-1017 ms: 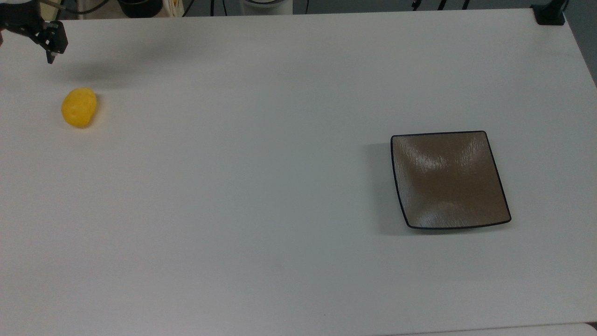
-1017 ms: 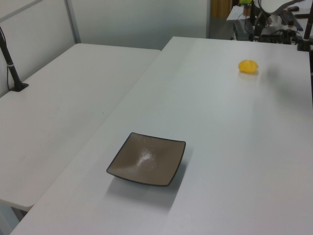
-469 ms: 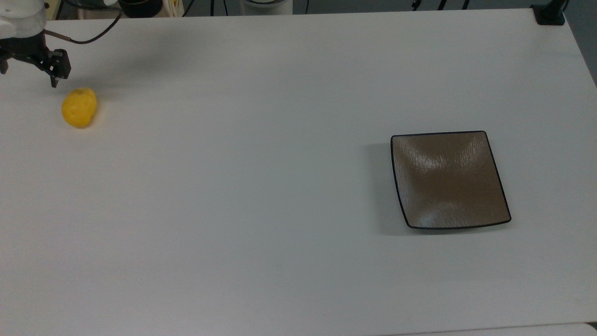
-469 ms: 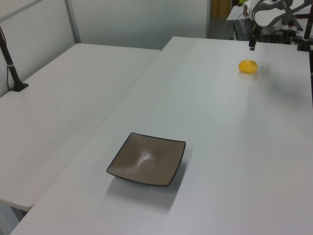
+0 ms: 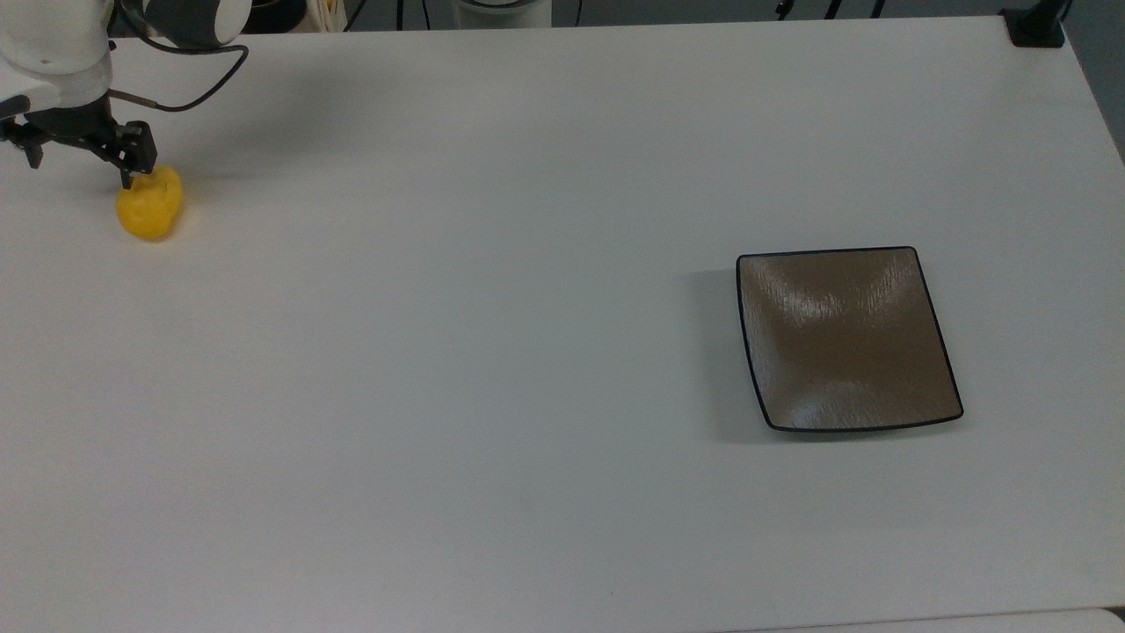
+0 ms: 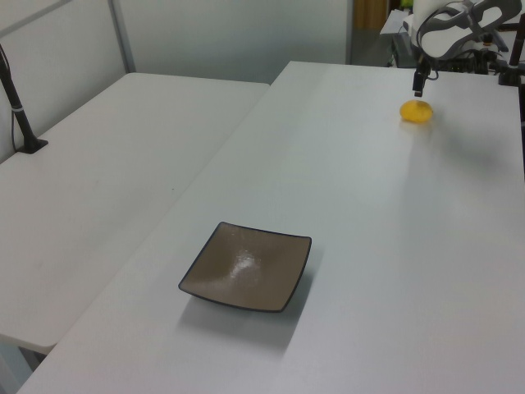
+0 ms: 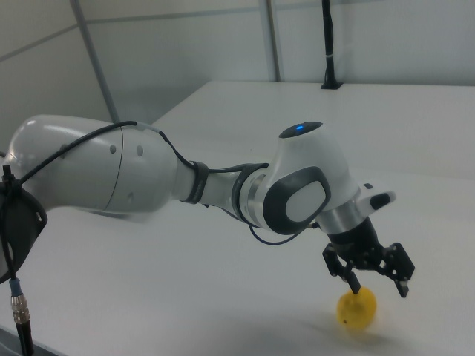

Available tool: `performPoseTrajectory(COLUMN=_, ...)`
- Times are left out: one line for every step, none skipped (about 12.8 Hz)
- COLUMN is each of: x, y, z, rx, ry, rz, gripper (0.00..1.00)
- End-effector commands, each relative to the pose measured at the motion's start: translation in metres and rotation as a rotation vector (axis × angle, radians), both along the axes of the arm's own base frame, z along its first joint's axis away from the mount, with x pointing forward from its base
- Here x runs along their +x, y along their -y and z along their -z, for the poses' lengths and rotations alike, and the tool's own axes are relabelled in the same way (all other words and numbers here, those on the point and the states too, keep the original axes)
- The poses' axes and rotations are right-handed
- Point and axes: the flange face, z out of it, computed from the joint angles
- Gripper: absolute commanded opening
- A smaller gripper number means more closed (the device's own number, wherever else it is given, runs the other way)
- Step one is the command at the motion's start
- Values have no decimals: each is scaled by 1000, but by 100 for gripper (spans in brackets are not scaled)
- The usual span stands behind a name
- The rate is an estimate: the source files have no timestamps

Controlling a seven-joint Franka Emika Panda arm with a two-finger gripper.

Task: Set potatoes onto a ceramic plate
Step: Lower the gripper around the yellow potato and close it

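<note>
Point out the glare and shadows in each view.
Top view: pale glare streaks on the plate, its shadow along the top view's left edge; a soft arm shadow on the table above the potato. Left view: a bright spot at the plate's centre, shadow below it. Right view: a faint shadow under the potato, beneath the gripper.

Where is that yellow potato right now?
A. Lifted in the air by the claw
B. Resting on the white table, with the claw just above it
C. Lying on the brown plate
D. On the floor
B: the potato sits on the white table far from the brown plate, while the gripper, fingers spread open, hangs right over it.
</note>
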Motion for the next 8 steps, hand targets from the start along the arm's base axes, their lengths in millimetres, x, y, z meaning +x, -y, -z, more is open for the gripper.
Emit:
performPoseTrajectory(x=6, y=-14, z=1, rx=20, ry=25, rz=-15, gripper=100)
performPoseTrajectory(x=7, y=-18, z=2, rx=25, ry=23, rz=-21, gripper=100)
performPoseTrajectory(x=8, y=-22, z=3, rx=28, ry=23, rz=-25, gripper=100)
performPoseTrajectory(x=9, y=-27, z=7, rx=36, ry=21, rz=-21, gripper=100)
performPoseTrajectory(x=10, y=-31, z=8, rx=40, ry=22, rz=-24, gripper=100)
performPoseTrajectory(x=5, y=-28, z=15, rx=49, ry=9, rz=-15, gripper=100)
performPoseTrajectory(x=3, y=-29, z=20, rx=53, ry=1, rz=-16, gripper=100)
performPoseTrajectory(x=1, y=-32, z=25, rx=60, ry=-8, rz=-17, gripper=100)
